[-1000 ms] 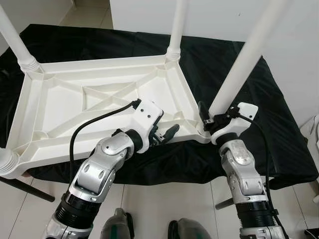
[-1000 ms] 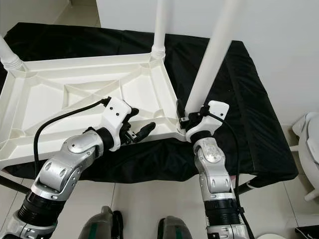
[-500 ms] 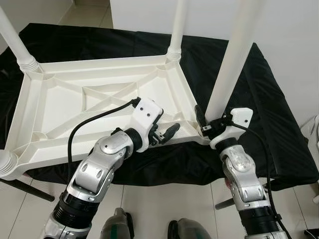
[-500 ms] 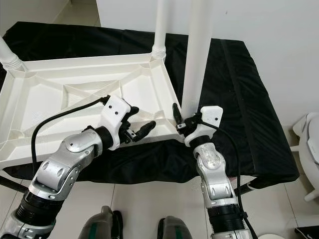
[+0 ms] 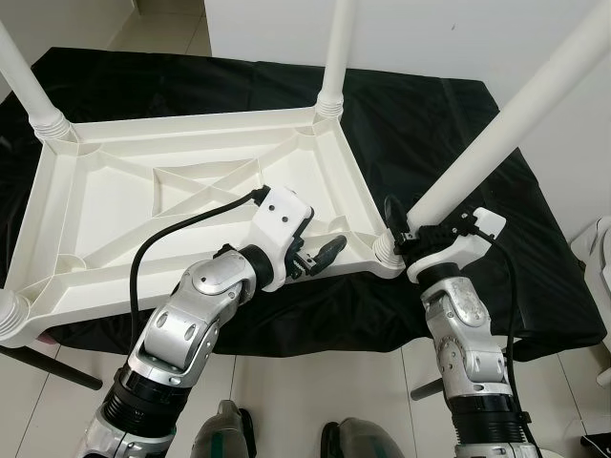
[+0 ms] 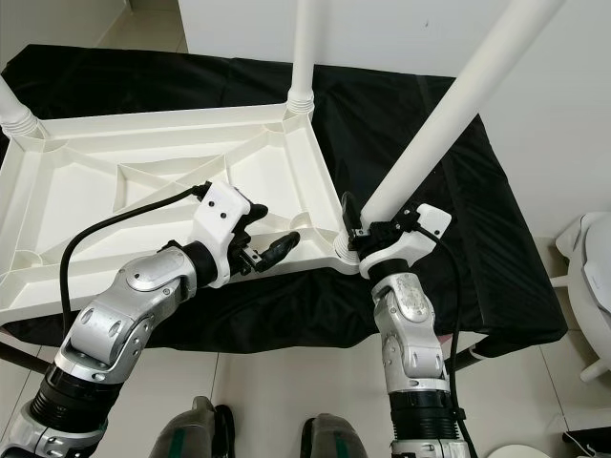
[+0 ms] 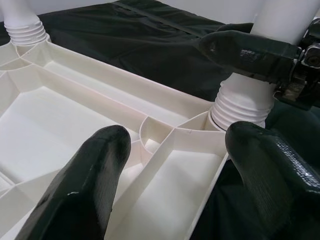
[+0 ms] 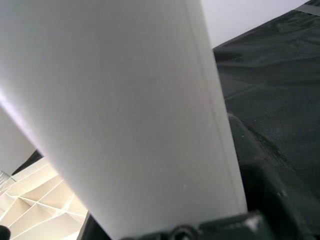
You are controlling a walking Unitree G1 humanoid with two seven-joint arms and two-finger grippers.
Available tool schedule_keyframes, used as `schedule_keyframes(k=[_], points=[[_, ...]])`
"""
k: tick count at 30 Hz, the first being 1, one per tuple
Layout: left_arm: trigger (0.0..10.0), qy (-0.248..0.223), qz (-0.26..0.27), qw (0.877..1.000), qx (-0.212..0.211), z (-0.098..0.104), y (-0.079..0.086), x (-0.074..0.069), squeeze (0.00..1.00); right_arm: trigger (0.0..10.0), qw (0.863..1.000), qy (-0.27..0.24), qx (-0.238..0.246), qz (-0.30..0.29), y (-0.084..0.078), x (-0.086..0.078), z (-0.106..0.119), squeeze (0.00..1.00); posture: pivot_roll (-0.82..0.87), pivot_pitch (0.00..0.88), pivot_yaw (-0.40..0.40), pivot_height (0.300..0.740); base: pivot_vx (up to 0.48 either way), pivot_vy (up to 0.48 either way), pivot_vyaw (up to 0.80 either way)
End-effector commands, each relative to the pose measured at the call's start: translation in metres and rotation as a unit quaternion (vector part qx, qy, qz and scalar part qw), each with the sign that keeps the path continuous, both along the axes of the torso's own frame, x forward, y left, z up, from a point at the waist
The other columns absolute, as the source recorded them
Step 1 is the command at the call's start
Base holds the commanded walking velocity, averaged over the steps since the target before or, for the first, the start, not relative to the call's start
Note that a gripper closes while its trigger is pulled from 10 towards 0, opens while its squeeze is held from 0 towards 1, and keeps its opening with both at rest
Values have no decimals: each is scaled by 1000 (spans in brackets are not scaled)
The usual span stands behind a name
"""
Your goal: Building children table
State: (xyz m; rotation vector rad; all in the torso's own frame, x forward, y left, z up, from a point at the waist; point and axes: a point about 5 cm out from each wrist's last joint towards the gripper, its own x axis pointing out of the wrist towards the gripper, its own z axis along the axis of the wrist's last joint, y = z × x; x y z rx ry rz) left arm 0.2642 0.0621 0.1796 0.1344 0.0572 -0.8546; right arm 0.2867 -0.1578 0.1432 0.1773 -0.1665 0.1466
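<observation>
I see the bench [image 5: 535, 229], draped in a black cloth, carrying the whole assembly. On it lies the white plastic tabletop [image 5: 181, 205], inverted, with its ribbed underside facing up and its near edge close to the bench's front edge. Three legs stand upright in corner sockets: the far-left leg [image 5: 24, 81], the far-right leg [image 5: 336, 57], and a near-left leg [image 5: 11, 310] of which I see the socket end at the frame edge.

The fourth leg [image 5: 506, 124] sits with its ribbed foot at the near-right corner socket [image 5: 387, 250] and tilts away to the robot's right instead of standing vertical.

My right gripper [image 6: 368, 229] is at the base of this tilted leg, just above the socket. Its fingers [image 7: 250, 52] are closed around the leg's lower end, pinching it; in the right wrist view the leg fills the space between them.

My left gripper [image 5: 320, 256] is at the tabletop's near edge, just beside the same corner on its left side. In the left wrist view its fingers [image 7: 90, 185] are spread apart, straddling the tabletop's rim and an inner rib, with the socket and leg foot directly ahead. I cannot tell whether they touch the plastic
</observation>
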Motion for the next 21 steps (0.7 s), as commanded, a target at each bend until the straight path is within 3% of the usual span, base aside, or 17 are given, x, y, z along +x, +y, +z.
schedule_keyframes(k=[1, 5, 13, 21], points=[[10000, 0, -25, 1000, 1, 2, -4, -3, 0, 10000, 998, 57, 3, -18, -8, -2, -22, 0, -117, 84, -10, 740, 0, 0, 0], [10000, 1, -23, 1000, -2, 3, -4, -4, 0, 10000, 994, 87, -60, -3, -2, 4, -26, 0, -119, 82, -15, 740, 0, 0, 0], [10000, 2, -24, 1000, -3, 3, -5, -4, 0, 10000, 988, 101, -105, 41, 6, 19, -9, 0, -118, 79, -18, 740, 0, 0, 0], [10000, 1, -22, 1000, -3, 3, -5, -5, 0, 10000, 983, 111, -130, 69, 12, 24, -7, 0, -111, 70, -19, 740, 0, 0, 0]])
